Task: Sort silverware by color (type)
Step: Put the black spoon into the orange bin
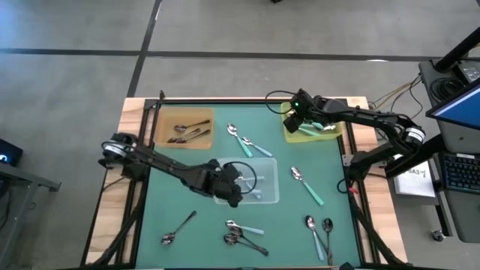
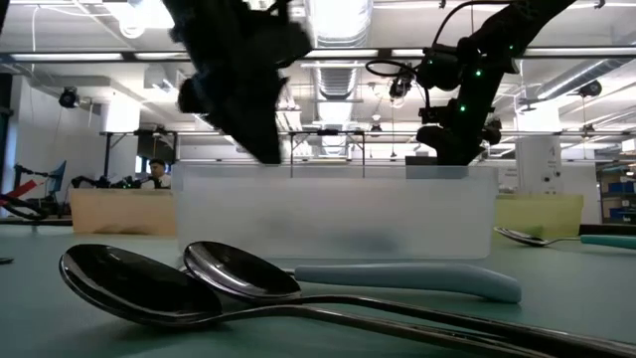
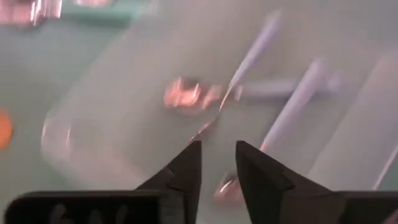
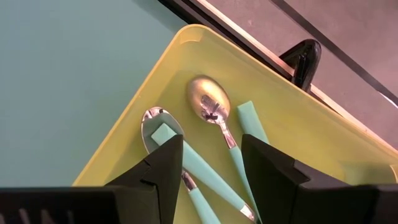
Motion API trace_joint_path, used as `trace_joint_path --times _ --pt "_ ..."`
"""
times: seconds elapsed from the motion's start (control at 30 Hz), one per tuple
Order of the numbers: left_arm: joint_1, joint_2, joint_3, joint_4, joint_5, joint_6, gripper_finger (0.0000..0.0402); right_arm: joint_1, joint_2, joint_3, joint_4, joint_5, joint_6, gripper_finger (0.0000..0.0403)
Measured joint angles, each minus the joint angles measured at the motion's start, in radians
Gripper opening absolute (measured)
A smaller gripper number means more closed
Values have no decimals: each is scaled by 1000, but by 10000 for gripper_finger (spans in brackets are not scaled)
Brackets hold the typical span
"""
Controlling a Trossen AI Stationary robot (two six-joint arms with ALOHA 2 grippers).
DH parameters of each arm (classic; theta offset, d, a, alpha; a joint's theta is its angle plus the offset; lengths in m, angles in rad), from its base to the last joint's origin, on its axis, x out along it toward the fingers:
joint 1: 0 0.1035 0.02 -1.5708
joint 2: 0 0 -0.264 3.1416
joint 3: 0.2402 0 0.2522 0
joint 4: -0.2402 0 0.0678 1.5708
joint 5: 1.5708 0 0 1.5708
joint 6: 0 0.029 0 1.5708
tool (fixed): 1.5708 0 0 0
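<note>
Overall light: the green table mat (image 1: 315, 225) is evenly and softly lit from above; only faint shadows are cast beside the spoons.
Light source: long ceiling lamps (image 2: 338, 15) are seen glowing white above the clear tray (image 2: 333, 214) in the low view.
Glare: lamp reflections are mirrored in the two dark spoon bowls (image 2: 238, 270) in front of the clear tray.
Silhouette: the arm above the clear tray is rendered nearly black against the lamps.
Blur: the left wrist view is smeared throughout; pale-blue handles (image 3: 298, 102) inside the clear tray are streaked.
Sharpness: the yellow-green tray (image 4: 186, 43) and its teal-handled spoons (image 4: 214, 112) are shown crisply in the right wrist view.
</note>
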Motion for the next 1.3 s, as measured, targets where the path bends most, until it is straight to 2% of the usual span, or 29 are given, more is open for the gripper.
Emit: trace_joint_path --times 0.1,0.2,0.37,0.57,0.67,0.83,1.03,1.17,1.3 --pt "-58 -5 0 -121 56 -128 115 0 0 0 0 0 0 155" --pt "-143 -24 0 -222 60 -277 145 0 0 0 0 0 0 155" --pt "-287 -66 0 -268 63 -472 177 0 0 0 0 0 0 155" --pt "-377 -45 -7 -314 289 -619 182 0 0 0 1 0 0 155" --pt "-395 -28 -22 -342 361 -683 182 0 0 0 1 0 0 155" --pt "-408 -26 -90 -299 463 -754 182 0 0 0 1 0 0 155" --pt "-413 -25 -186 -193 512 -771 178 0 0 0 1 0 0 155" --pt "-417 -28 -263 -55 542 -776 161 0 0 0 1 0 0 155" --pt "-416 -34 -317 -9 552 -794 128 0 0 0 1 0 0 155"
